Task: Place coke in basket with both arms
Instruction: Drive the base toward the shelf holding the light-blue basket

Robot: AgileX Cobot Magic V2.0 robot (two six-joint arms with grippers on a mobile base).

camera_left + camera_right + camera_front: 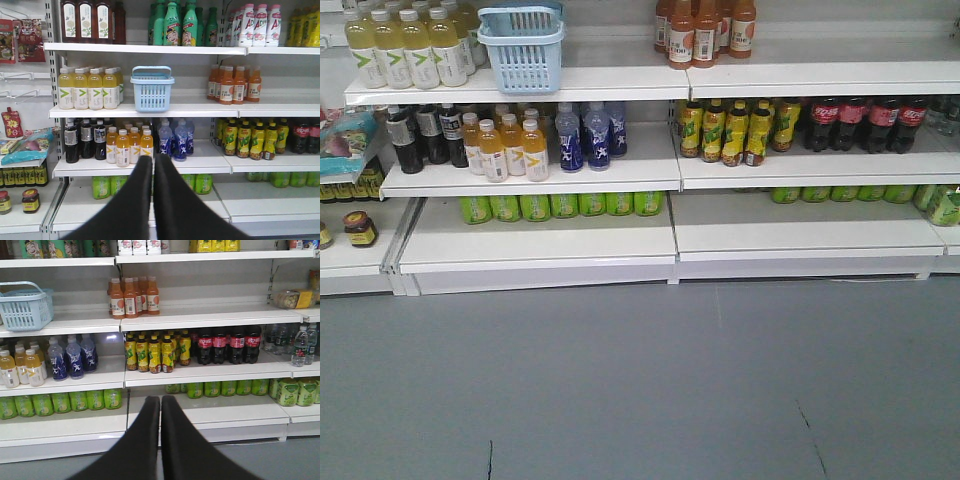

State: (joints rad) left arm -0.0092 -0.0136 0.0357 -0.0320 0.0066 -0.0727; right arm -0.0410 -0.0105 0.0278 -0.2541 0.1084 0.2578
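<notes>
Pale yellow drink bottles (pixel 87 89) stand at the left of a white shelf (pixel 195 107). The light blue basket (pixel 152 89) sits upright just beside them on their right, with its handle up. Orange bottles (pixel 233 85) stand further right, apart from the basket. One shelf lower, at the right, are dark cola bottles (pixel 227 345) with red labels. The left tool (pixel 153 162) is narrow, its jaws nearly touching and holding nothing. The right tool (pixel 160 402) is the same.

Basket (pixel 22 307) cut by left edge in rt wrist view. Orange bottles (pixel 705 30) lose tops at front view's upper edge; label txt too small to read.
</notes>
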